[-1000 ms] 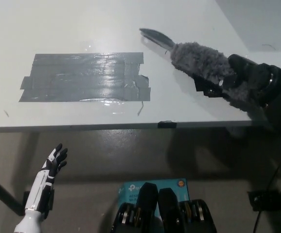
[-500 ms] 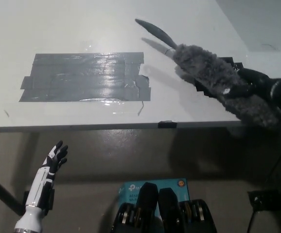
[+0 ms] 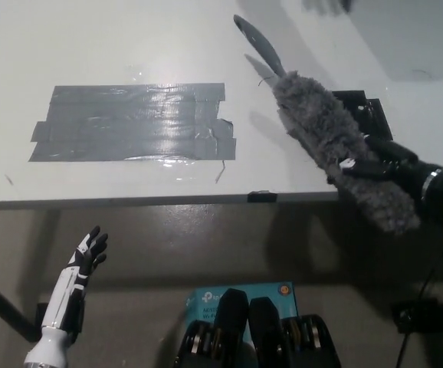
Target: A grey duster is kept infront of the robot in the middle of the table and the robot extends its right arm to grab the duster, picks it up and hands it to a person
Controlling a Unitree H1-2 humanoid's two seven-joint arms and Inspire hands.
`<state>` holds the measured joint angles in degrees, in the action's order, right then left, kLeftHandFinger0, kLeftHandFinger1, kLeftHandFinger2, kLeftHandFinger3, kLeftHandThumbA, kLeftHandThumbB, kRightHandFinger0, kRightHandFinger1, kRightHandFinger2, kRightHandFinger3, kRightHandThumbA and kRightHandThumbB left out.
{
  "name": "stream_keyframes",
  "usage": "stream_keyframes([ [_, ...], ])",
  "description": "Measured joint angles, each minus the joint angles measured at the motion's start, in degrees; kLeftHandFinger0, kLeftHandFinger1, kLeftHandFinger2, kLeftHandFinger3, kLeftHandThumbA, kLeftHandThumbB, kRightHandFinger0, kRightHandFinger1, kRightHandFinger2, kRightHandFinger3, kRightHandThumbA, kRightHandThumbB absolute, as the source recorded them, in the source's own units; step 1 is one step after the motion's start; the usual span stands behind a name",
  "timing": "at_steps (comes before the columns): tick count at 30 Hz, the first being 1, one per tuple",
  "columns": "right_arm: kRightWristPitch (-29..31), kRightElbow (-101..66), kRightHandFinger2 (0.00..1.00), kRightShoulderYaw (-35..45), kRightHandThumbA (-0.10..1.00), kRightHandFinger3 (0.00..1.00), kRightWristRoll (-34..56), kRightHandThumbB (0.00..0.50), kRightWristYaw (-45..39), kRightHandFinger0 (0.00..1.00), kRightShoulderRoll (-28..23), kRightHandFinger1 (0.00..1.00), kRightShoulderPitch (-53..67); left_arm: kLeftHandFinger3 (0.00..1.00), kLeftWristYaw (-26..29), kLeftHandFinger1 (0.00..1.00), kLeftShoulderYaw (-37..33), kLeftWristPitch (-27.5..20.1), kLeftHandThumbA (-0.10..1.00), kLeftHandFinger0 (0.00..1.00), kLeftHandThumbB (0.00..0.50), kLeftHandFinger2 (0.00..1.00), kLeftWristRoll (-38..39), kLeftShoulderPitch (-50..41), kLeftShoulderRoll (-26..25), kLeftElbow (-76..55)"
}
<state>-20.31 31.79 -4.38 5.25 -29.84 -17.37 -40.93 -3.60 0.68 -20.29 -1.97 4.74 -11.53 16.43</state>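
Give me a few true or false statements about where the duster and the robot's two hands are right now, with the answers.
1. The black right hand is closed around the grey duster. True.
2. The duster lies flat on the grey tape patch. False: it is held to the right of the patch, handle pointing up and away.
3. The white left hand rests on the table. False: it hangs below the table edge, fingers apart, holding nothing.
4. A small black object sits on the table's front edge. True.
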Motion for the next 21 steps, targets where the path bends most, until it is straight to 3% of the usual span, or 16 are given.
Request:
stream_keyframes([
  [15, -1.8, -11.3, 0.93, -0.3, -0.1, 1.0, 14.7, 0.151, 4.7, 0.0, 9.5, 0.51, 12.5, 1.0, 0.0, 1.0, 0.0, 0.2, 1.0, 1.0, 0.337, 1.0, 0.0, 0.1, 0.0, 0.1],
  [21, -3.0, -14.6, 0.88, -0.4, -0.1, 1.0, 20.5, 0.155, 7.3, 0.0, 13.3, 0.48, 16.5, 1.0, 0.0, 1.0, 0.0, 0.3, 1.0, 1.0, 0.343, 1.0, 0.0, 0.1, 0.0, 0.1],
])
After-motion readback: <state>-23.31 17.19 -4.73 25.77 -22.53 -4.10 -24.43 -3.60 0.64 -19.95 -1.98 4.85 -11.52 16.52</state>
